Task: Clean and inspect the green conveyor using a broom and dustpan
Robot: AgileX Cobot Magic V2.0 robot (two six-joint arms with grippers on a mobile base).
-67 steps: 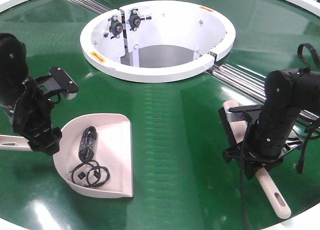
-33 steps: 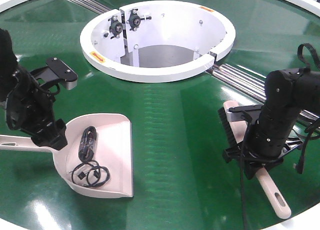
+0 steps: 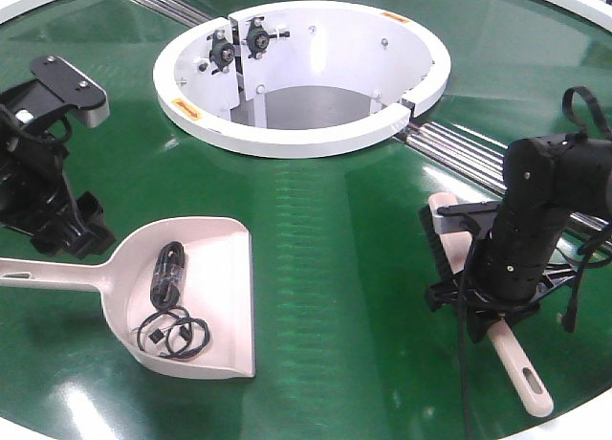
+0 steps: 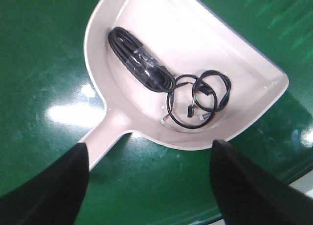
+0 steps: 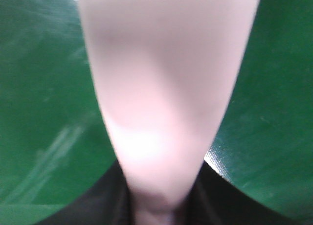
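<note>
Ok so here's where it sits: the dustpan [image 3: 196, 297] lies flat on the conveyor [image 3: 325, 230], lip pointing to the right, handle sticking out to the left. Inside it there's a bundled black cable [image 4: 139, 63] and a loose coil of thin wire [image 4: 198, 100], so the sweeping part looks done to me.

The left claw [image 3: 72, 231] hangs well above the dustpan handle, not touching it. In the wrist view its two fingers [image 4: 46, 191] are spread wide with the handle running down under the left one, so it's apart and holding nothing.

The right claw [image 3: 497, 287] is down on the broom [image 3: 469, 268] over by the rollers [image 3: 478, 153]. The wrist view shows the handle running right into the claw, so it looks clamped on the broom, though the pads themselves are hidden.

If the step is picking up the dustpan, I'd drop the left claw straight down over the handle, well back from the bowl, and square it to the handle before closing. Then lift level, or slightly lip-up, because that coil sits near the back wall and the cable bundle could slide out the front. Keep the broom parked while doing it
</note>
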